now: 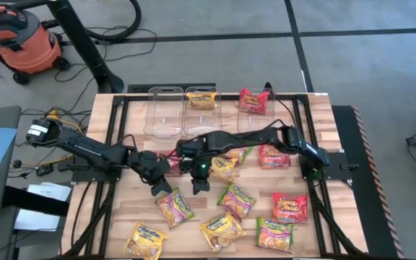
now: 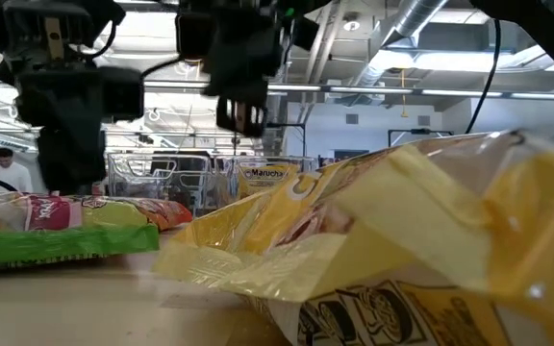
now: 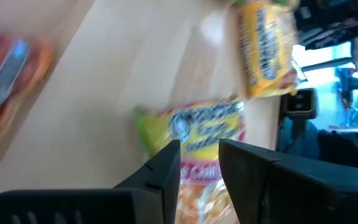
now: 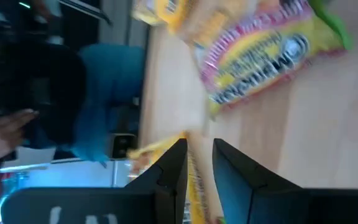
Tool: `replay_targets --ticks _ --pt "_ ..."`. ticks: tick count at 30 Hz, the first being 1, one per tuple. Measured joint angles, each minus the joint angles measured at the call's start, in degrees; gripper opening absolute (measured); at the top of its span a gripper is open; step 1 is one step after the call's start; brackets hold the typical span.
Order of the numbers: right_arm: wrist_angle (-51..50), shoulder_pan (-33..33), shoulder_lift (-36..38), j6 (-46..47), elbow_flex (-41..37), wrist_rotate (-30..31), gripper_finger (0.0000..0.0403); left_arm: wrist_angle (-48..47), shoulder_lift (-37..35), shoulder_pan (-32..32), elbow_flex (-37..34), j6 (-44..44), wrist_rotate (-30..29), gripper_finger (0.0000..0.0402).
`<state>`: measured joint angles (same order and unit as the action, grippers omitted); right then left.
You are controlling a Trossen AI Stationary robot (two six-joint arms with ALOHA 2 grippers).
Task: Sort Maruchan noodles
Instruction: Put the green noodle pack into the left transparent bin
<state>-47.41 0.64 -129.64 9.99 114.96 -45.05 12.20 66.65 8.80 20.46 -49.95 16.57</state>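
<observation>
Over the slatted wooden bench (image 1: 121, 209), both dark pincers, left (image 1: 161, 189) and right (image 1: 200, 186), are hovering slightly parted above square crinkly plastic noodle packets (image 1: 174, 208).

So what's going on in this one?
Two arms are sorting ramen packets on a wooden table. Three clear bins sit at the far edge: one yellow packet and one red packet are binned already. Both end effectors, left and right, hang mid-table with fingers slightly apart, holding nothing. About ten packets remain loose.
</observation>
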Motion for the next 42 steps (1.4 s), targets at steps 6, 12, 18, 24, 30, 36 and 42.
replay_targets --ticks 6,12,18,24,30,36,42 --pt "-1.4 0.0 7.0 -1.4 0.0 0.4 0.0101 -0.1 0.0 -0.1 5.1 7.4 1.6 0.0096" --pt "-1.8 0.1 15.3 -1.4 0.0 6.1 0.0101 -1.4 0.0 -0.2 8.7 12.0 6.9 0.0097" --pt "-2.0 0.1 23.8 -1.0 0.0 13.4 0.0101 -3.0 0.0 -1.2 12.4 9.7 5.1 0.0114" --pt "-2.5 0.1 31.0 -1.0 0.0 21.6 0.0101 -11.1 0.0 -0.7 19.0 11.9 5.1 0.0123" --pt "-4.1 0.1 34.4 -0.9 0.0 22.8 0.0101 -30.5 0.0 2.4 26.3 16.0 -1.0 0.0123" --pt "-7.7 0.1 34.8 -0.9 0.0 22.8 0.0101 -36.5 0.0 6.8 27.2 18.0 -3.8 0.0123" --pt "-9.4 0.1 34.8 -1.3 0.0 22.9 0.0101 -36.7 0.0 10.8 27.2 26.3 -6.7 0.0123"
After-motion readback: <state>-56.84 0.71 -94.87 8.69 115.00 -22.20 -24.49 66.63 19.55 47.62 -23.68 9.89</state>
